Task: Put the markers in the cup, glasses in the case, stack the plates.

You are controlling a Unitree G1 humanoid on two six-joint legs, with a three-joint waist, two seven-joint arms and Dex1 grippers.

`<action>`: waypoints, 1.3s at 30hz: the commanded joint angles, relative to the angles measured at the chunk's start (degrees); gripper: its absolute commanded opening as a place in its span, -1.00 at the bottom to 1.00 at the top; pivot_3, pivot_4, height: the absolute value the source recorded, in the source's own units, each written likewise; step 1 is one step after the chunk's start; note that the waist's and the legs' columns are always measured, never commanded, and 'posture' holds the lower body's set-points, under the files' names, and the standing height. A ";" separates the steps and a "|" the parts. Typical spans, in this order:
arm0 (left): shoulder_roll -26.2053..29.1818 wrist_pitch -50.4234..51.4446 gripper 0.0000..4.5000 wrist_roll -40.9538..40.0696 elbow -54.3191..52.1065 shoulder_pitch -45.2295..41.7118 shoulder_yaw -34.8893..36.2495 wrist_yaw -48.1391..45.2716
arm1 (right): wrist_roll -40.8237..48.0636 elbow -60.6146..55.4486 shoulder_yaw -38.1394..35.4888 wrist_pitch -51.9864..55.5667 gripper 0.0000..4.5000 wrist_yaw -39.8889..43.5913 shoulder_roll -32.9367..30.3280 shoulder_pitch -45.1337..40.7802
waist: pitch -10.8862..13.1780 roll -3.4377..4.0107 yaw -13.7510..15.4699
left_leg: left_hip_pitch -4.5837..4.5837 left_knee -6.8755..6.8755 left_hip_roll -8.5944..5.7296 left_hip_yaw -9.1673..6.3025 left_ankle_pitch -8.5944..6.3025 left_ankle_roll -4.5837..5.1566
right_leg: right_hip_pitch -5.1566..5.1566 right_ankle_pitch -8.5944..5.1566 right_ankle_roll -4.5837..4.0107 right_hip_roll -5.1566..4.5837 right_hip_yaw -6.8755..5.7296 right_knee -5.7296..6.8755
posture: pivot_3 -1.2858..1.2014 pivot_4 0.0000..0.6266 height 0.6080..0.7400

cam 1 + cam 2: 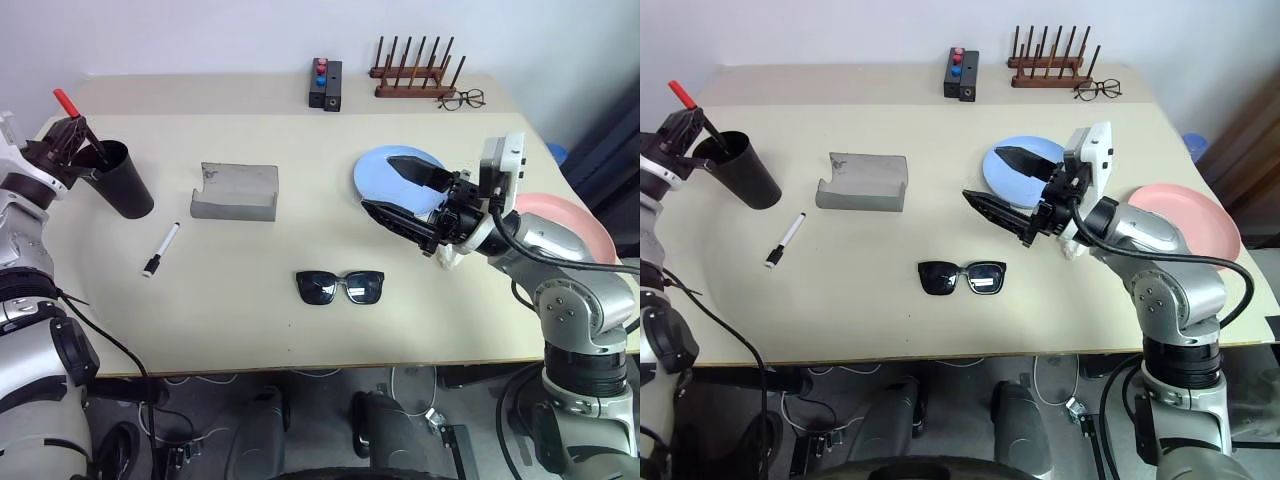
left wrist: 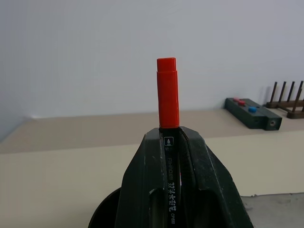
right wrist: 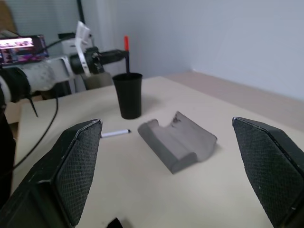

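At the table's left edge the left gripper (image 1: 72,140) is clenched on the red-capped marker (image 1: 66,103), its lower end in the cup (image 1: 122,178); better to lower it straight before letting go. A white marker (image 1: 160,249) lies beside the case (image 1: 235,190), sunglasses (image 1: 340,286) on open tabletop. The right gripper (image 1: 408,195), jaws wide and empty, hovers over the blue plate (image 1: 372,175), pink plate (image 1: 585,225) near the right edge.

Silver-grey arms, black cables, black-fingered hands (image 1: 405,190).

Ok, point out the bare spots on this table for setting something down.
Bare: the near edge in front of the black thick-framed sunglasses, and the stretch between the grey felt case and light blue round plate. Crowded: the far edge, around the black button box and wooden peg rack.
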 commanded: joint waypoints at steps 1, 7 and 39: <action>0.88 0.47 -0.98 -0.50 -2.48 0.03 0.50 0.15 | 1.18 -3.22 -0.71 -1.79 1.00 0.42 -0.32 0.17 | 0.00 0.00 0.03 | 0.00 0.00 0.00 0.00 0.00 0.00 | 0.00 0.00 0.00 0.00 0.00 0.00 | 0.03 -0.52 1.00; 0.90 1.17 -0.98 -0.58 -2.84 0.30 0.64 0.65 | 0.76 -2.92 -0.23 -2.66 1.00 0.15 -0.63 0.77 | 0.00 0.00 0.03 | 0.00 0.00 0.00 0.00 0.00 0.00 | 0.00 0.00 -0.01 0.00 0.00 0.00 | 0.03 -0.52 1.00; 9.72 69.11 0.98 -13.31 -58.55 19.44 -5.55 8.18 | -5.52 7.72 2.25 -7.47 1.00 11.91 -7.36 3.67 | 0.02 0.04 -0.42 | 0.07 -0.05 0.02 -0.01 -0.01 -0.01 | 0.01 -0.13 -0.22 0.00 0.06 -0.03 | 0.03 -0.52 1.00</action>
